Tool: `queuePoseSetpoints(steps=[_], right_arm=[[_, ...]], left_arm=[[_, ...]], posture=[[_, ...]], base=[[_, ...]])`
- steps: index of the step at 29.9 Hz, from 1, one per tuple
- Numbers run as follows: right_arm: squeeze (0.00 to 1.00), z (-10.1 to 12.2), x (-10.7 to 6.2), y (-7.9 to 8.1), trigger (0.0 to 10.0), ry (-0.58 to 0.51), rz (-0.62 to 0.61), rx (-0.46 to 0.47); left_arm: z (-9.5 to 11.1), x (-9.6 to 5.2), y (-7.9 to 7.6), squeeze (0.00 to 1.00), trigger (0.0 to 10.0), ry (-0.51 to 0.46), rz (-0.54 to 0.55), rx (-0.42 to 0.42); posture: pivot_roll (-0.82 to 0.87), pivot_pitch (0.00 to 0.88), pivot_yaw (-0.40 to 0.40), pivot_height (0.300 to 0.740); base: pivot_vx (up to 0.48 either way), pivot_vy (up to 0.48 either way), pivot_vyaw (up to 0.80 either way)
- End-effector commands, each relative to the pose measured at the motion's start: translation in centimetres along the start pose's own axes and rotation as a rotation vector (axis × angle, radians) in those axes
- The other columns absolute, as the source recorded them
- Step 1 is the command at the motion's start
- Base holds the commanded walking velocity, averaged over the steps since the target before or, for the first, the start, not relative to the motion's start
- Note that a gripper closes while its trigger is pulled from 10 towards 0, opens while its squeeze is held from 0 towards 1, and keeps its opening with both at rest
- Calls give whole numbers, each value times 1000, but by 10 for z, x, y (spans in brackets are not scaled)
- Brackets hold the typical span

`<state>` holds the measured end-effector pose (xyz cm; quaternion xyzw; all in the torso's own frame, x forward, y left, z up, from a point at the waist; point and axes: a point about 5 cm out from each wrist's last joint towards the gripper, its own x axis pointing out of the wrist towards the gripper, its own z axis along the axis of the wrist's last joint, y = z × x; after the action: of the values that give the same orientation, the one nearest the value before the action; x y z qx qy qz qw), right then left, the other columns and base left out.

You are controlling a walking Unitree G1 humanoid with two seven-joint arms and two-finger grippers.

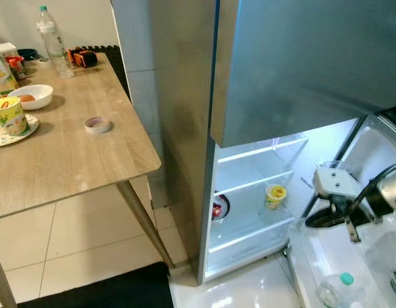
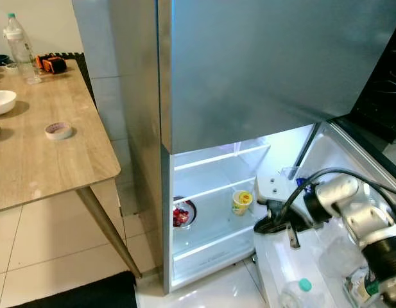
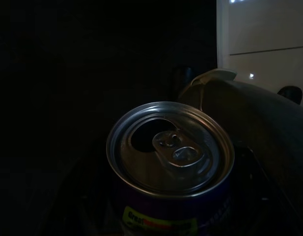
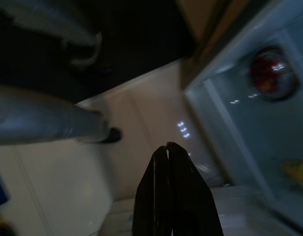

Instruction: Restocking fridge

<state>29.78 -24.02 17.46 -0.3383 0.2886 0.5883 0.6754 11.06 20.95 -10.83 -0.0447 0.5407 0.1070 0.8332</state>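
Opened purple drink can (image 3: 170, 162) sits clamped in your left gripper (image 3: 171, 206). Your right gripper (image 2: 273, 223), fingers pressed together and empty, hovers by the open silver fridge (image 2: 214, 212). Likely next: shelve the can.

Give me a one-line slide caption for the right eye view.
Right gripper hovers at the open fridge, near a yellow cup and bowl of red food on its shelves.

Wooden table (image 1: 69, 154) at nine o'clock, carrying a tape roll (image 1: 97, 124), white bowl (image 1: 32, 96), water bottle (image 1: 54, 42) and printed cup (image 1: 9, 115) (on a patterned plate). Lit fridge shelf (image 1: 262, 212) at five o'clock, bearing a yellow cup (image 1: 275, 196) and red-filled bowl (image 1: 219, 208).
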Motion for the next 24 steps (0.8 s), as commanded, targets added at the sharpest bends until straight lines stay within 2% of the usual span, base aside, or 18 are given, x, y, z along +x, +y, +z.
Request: queuePoseSetpoints(steps=[1,2,3,4,6,7,9,12,13,16,17,18,19,22,23,24], right_arm=[[0,-6,8,2,10000,36,3,9],[0,-8,11,3,10000,46,2,11],[0,-13,24,3,10000,58,-18,29],[0,-13,24,3,10000,58,-18,29],[0,-24,52,5,10000,65,-68,96],[0,-24,52,5,10000,65,-68,96],[0,-32,73,12,10000,59,-77,166],[0,-36,81,17,10000,56,-68,206],[0,-46,102,25,10000,47,-85,307],[0,-51,111,28,10000,53,-107,352],[0,-58,122,32,10000,62,-150,422],[0,-69,139,40,10000,76,-209,539],[0,-69,139,40,10000,76,-209,539],[0,-84,150,48,10000,88,-321,687],[0,-84,150,48,10000,88,-321,687],[0,-89,151,50,10000,94,-358,730]], left_arm=[[-10,-1,-5,0,10000,31,-11,-8],[-10,-1,-5,0,10000,31,-11,-8],[-10,-1,-5,0,10000,31,-12,-9],[-10,-1,-5,0,10000,31,-12,-9],[-10,-1,-5,0,10000,31,-11,-10],[-10,-1,-5,0,10000,31,-11,-10],[-10,-1,-5,0,10000,30,-11,-10],[-10,-1,-5,0,10000,30,-11,-10],[-10,-1,-5,0,10000,31,-11,-8],[-10,-1,-5,0,10000,31,-11,-7],[-10,-1,-5,0,10000,31,-11,-8],[-11,-1,-5,0,10000,32,-11,-8],[-11,-1,-5,0,10000,32,-11,-8],[-11,-1,-5,0,10000,32,-11,-9],[-11,-1,-5,0,10000,32,-11,-9],[-11,-1,-5,0,10000,33,-10,-9]], posture=[[-122,33,-45,740],[-122,33,-45,740],[-120,35,-47,740],[-120,35,-47,740],[-120,35,-47,740],[-120,35,-47,740],[-120,35,-47,740],[-120,35,-47,740],[-117,38,-45,740],[-117,38,-45,740],[-115,39,-47,740],[-109,39,-44,740],[-109,39,-44,740],[-106,40,-45,740],[-106,40,-45,740],[-106,40,-45,740]], base=[[0,0,0],[0,0,0],[0,0,0],[0,0,0],[0,0,0],[0,0,0],[0,0,0],[0,0,0],[0,0,0],[0,0,0],[0,0,0],[0,0,0],[0,0,0],[0,0,0],[0,0,0],[0,0,0]])
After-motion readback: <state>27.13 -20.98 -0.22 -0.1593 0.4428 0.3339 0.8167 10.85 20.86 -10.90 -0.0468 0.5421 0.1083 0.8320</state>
